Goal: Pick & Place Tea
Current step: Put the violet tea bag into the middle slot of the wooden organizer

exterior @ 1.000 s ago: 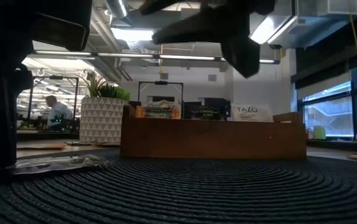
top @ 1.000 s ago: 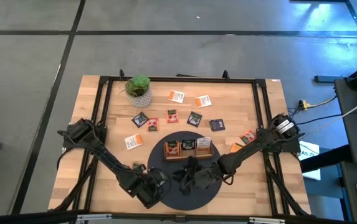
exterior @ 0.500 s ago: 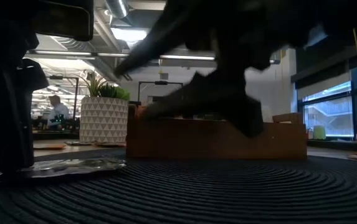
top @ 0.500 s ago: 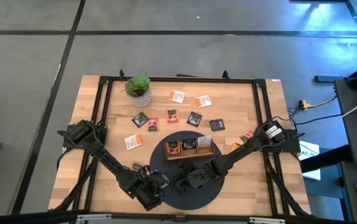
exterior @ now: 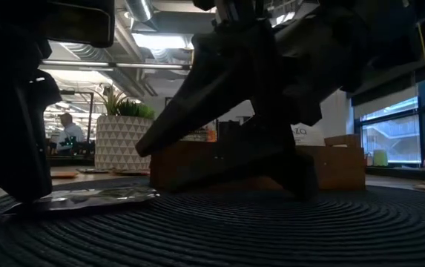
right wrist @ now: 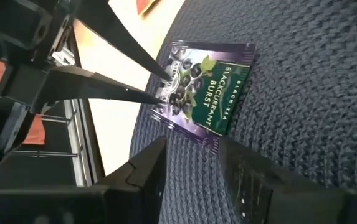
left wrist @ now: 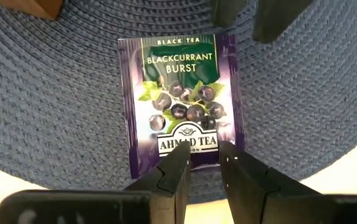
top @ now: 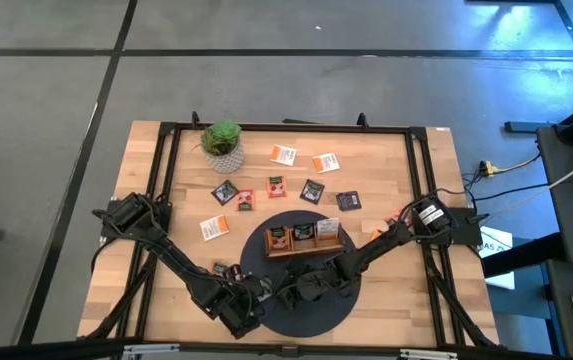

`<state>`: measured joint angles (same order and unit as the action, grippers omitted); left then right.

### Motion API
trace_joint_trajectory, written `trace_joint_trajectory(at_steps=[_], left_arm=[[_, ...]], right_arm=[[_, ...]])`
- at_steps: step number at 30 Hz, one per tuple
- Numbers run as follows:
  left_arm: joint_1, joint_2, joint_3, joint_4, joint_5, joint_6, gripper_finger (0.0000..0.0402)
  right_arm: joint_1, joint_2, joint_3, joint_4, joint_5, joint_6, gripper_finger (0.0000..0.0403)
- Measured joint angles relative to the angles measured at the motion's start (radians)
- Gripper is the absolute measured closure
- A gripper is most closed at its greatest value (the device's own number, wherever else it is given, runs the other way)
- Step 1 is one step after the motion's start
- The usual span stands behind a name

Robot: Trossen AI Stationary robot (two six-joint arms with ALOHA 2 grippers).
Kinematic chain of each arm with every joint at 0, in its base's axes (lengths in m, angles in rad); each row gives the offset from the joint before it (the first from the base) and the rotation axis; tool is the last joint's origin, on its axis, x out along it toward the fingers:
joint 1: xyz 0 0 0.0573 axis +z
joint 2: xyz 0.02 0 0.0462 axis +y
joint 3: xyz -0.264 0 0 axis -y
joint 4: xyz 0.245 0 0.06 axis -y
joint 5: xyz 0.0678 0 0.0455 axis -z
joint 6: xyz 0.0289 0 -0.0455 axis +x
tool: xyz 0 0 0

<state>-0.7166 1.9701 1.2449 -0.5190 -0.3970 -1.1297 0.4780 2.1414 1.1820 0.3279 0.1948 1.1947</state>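
A purple tea packet (left wrist: 178,99) marked Blackcurrant Burst lies flat on the dark round woven mat (top: 328,310), near its front left rim. My left gripper (left wrist: 204,155) reaches in from the table's near left, its two thin fingers a narrow gap apart at the packet's logo end (right wrist: 169,84). My right gripper (right wrist: 190,155) comes from the right, low over the mat. It stands open just short of the packet's opposite end (left wrist: 166,40), touching nothing that I can see. The wooden tray (top: 304,249) stands behind on the mat with packets in it. My left gripper sets both fingertips (left wrist: 178,158) on the packet's logo end (left wrist: 203,146), side by side along that edge, slanting down from the near left. The packet shows flat between them and lies on the mat. Whether they press it or only touch it, I cannot tell.
Several loose tea packets (top: 283,154) (top: 226,191) (top: 348,200) lie on the wooden table beyond the mat. A small potted plant (top: 223,140) stands at the far left. A black frame (top: 166,160) runs along the table's sides. A person sits far off in the room (exterior: 67,133).
My right gripper has sunk to the mat and gone left toward the packet and my left gripper, rolling as it went. My left gripper has moved a little to the right; the packet under its tips has shifted slightly on the mat.
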Motion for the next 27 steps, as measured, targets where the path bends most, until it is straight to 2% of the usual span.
trace_joint_trajectory(at_steps=[9,15,17,21,24,27], left_arm=[[0.0,0.0,0.0,0.054,-0.004,0.055,0.0318],[0.0,0.0,0.0,0.052,-0.004,0.057,0.0318],[0.0,0.0,0.0,0.053,-0.003,0.064,0.0317],[-0.007,-0.004,0.0,0.049,-0.003,0.067,0.0318],[-0.013,-0.011,0.0,0.045,-0.003,0.038,0.0318],[-0.022,-0.017,0.0,0.043,-0.004,0.006,0.0317]], right_arm=[[-0.016,0.003,-0.001,0.013,-0.013,-0.029,0.0271],[-0.019,0.011,-0.007,0.195,-0.015,-0.127,0.0278],[-0.019,0.008,-0.006,0.242,-0.051,-0.127,0.0278],[-0.028,0.008,-0.002,0.309,-0.13,-0.244,0.0278],[-0.028,0.008,0.03,0.224,-0.101,-0.255,0.0278],[-0.026,0.008,0.107,0.016,-0.034,-0.285,0.0278]])
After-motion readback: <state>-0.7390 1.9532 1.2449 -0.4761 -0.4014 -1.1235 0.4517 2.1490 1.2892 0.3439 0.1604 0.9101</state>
